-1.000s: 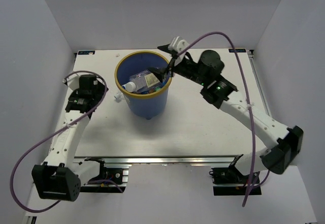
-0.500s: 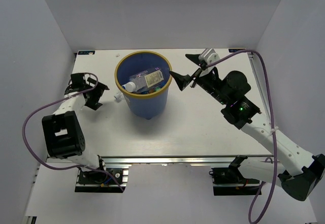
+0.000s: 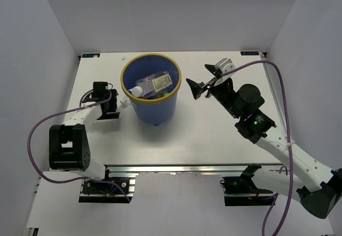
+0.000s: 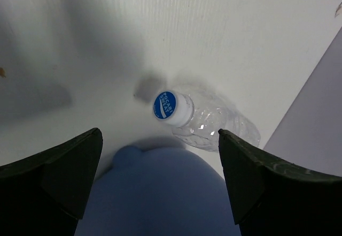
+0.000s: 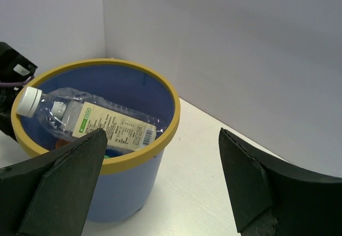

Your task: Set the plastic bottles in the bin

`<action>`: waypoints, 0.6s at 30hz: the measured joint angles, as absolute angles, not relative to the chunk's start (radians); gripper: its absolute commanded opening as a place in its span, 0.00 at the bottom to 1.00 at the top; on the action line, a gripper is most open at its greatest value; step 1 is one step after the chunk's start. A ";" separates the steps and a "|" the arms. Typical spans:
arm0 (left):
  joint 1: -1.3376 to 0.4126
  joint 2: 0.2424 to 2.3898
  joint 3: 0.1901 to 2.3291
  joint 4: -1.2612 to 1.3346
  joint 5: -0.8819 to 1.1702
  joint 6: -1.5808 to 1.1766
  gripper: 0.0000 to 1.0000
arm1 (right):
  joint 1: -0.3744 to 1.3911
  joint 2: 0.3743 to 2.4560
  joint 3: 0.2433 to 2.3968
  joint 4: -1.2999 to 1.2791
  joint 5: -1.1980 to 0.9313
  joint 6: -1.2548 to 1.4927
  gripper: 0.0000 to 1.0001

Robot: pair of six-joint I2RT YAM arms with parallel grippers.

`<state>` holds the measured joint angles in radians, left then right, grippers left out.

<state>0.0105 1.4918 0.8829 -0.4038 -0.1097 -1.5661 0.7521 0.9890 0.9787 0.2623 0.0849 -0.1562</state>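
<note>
The blue bin point(image 3: 156, 110) with a yellow-tan rim stands at the table's back centre. Inside it lies a larger clear bottle point(image 3: 155, 83) with a pale label and white cap, over some green and orange items; it also shows in the right wrist view point(image 5: 101, 121). A small clear bottle point(image 4: 214, 123) with a blue-and-white cap lies on the table against the bin's left side point(image 3: 124, 102). My left gripper point(image 3: 114, 103) is open, low beside the bin wall point(image 4: 160, 193), with the bottle just ahead. My right gripper point(image 3: 199, 78) is open and empty, right of the bin rim point(image 5: 173, 121).
White walls enclose the table on three sides. The left arm's purple cable point(image 3: 40, 126) loops over the table's left edge. A small black plate point(image 3: 95, 55) lies at the back left corner.
My right gripper has drawn back from over the bin to its right side. My left arm has folded back and its gripper has come in low to the bin's left side, facing the small bottle.
</note>
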 measured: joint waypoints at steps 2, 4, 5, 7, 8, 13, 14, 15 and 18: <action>-0.010 1.498 0.882 -0.402 -0.133 -1.639 0.98 | 0.752 0.982 0.979 0.266 0.099 -0.162 0.89; -0.030 1.505 0.882 -0.397 -0.152 -1.699 0.98 | 0.752 0.980 0.979 0.266 0.109 -0.168 0.89; -0.037 1.509 0.882 -0.392 -0.158 -1.719 0.98 | 0.752 0.980 0.979 0.267 0.113 -0.170 0.89; -0.052 1.525 0.887 -0.385 -0.170 -1.760 0.98 | 0.752 0.981 0.977 0.267 0.123 -0.174 0.89; -0.058 1.535 0.891 -0.387 -0.175 -1.775 0.98 | 0.752 0.980 0.972 0.275 0.130 -0.176 0.89; -0.078 1.621 0.913 -0.379 -0.176 -1.822 0.98 | 0.752 0.979 0.957 0.291 0.144 -0.187 0.89; -0.080 1.638 0.915 -0.379 -0.176 -1.830 0.98 | 0.752 0.979 0.956 0.292 0.146 -0.188 0.89; -0.082 1.650 0.916 -0.380 -0.176 -1.836 0.98 | 0.752 0.978 0.954 0.294 0.148 -0.189 0.89; -0.088 1.669 0.927 -0.380 -0.181 -1.859 0.95 | 0.752 0.972 0.950 0.296 0.155 -0.191 0.89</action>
<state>-0.0875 1.6691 0.9268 -0.3798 -0.1814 -1.8591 0.7521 0.9718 0.9504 0.2958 0.1547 -0.1909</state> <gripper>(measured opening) 0.974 0.895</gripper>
